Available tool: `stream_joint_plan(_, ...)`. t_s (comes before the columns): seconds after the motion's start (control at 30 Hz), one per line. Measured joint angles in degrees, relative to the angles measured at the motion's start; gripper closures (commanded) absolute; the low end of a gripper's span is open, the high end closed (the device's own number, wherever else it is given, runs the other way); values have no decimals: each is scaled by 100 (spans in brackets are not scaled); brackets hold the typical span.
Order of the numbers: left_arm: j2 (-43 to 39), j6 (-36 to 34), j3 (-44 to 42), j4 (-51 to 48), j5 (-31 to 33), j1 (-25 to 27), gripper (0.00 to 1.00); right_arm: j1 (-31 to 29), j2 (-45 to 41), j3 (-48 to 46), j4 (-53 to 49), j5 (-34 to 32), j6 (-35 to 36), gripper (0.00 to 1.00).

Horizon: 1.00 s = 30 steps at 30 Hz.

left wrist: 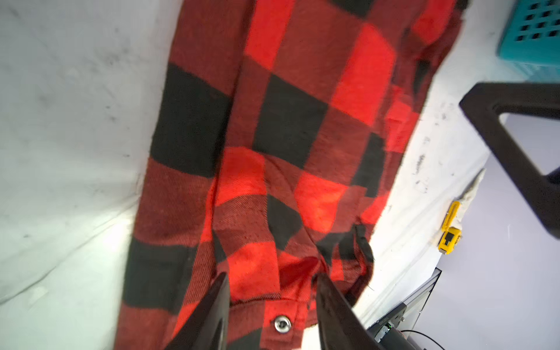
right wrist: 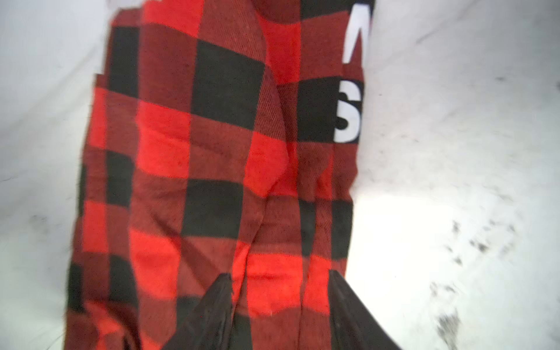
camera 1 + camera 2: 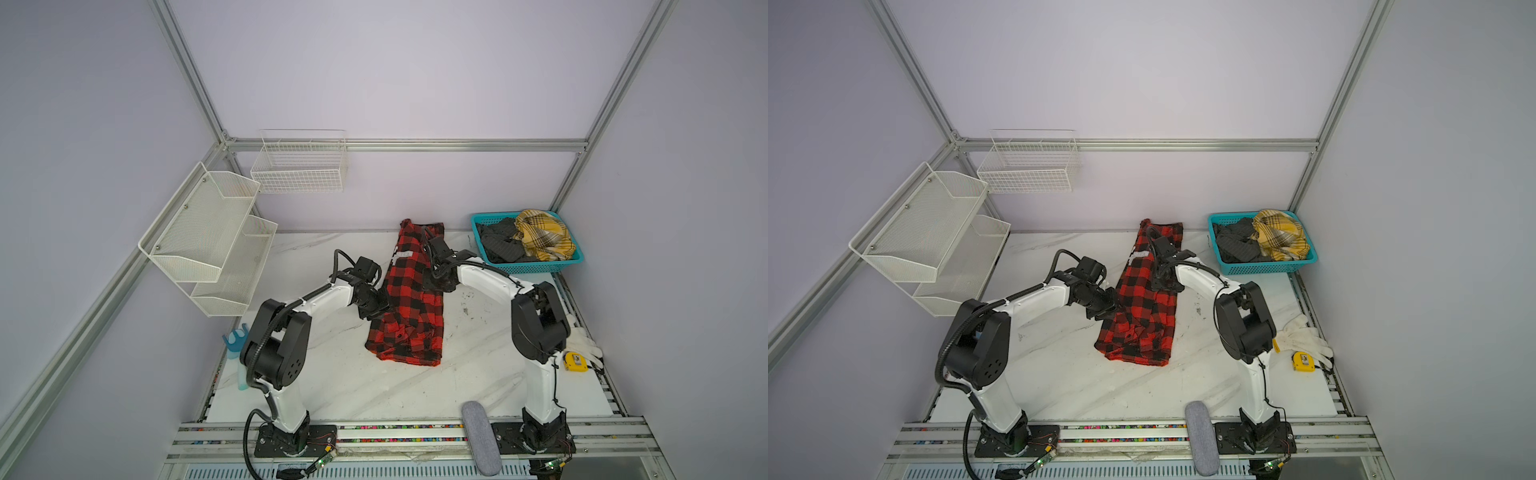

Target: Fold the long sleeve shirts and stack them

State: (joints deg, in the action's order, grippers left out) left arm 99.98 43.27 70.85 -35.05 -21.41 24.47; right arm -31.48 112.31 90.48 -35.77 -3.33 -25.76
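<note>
A red-and-black check long sleeve shirt [image 3: 409, 299] [image 3: 1144, 303] lies on the white table as a long narrow strip, running from the back wall toward the front. White block letters [image 2: 348, 112] show near one edge. My left gripper [image 3: 380, 307] [image 1: 272, 275] is at the strip's left edge, jaws apart, with flat cloth and a metal snap [image 1: 282, 323] showing between them. My right gripper [image 3: 440, 286] [image 2: 279, 274] hangs over the strip's right edge, jaws apart above flat cloth. Neither gripper pinches the cloth.
A teal basket [image 3: 536, 266] at the back right holds a yellow plaid cloth [image 3: 542, 237] and a dark cloth [image 3: 498, 245]. White gloves [image 3: 584, 343] and a yellow tape measure [image 3: 575, 361] lie at the right edge. White mesh shelves [image 3: 208, 237] hang on the left wall. A grey pad [image 3: 480, 436] rests on the front rail.
</note>
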Motion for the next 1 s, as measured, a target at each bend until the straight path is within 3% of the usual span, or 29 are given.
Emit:
stream_joint_plan(0.13,-627,-101,-192,-17,85,-243,52,-258,-962,-649,66,2,-208,45)
stream_joint_plan(0.27,-704,-111,-522,-66,223,-531,53,-490,-1241,-1252,205,81,-459,49)
stream_joint_plan(0.43,-538,-118,-868,-85,278,-553,56,-621,-1255,-1784,216,188,-741,56)
stream_joint_plan(0.73,-157,-151,-1338,133,166,-520,61,-953,-1023,-1860,787,555,-1051,56)
stream_joint_plan(1.0,-166,-142,-1574,695,-199,-326,61,-973,-468,-1869,876,470,-1320,63)
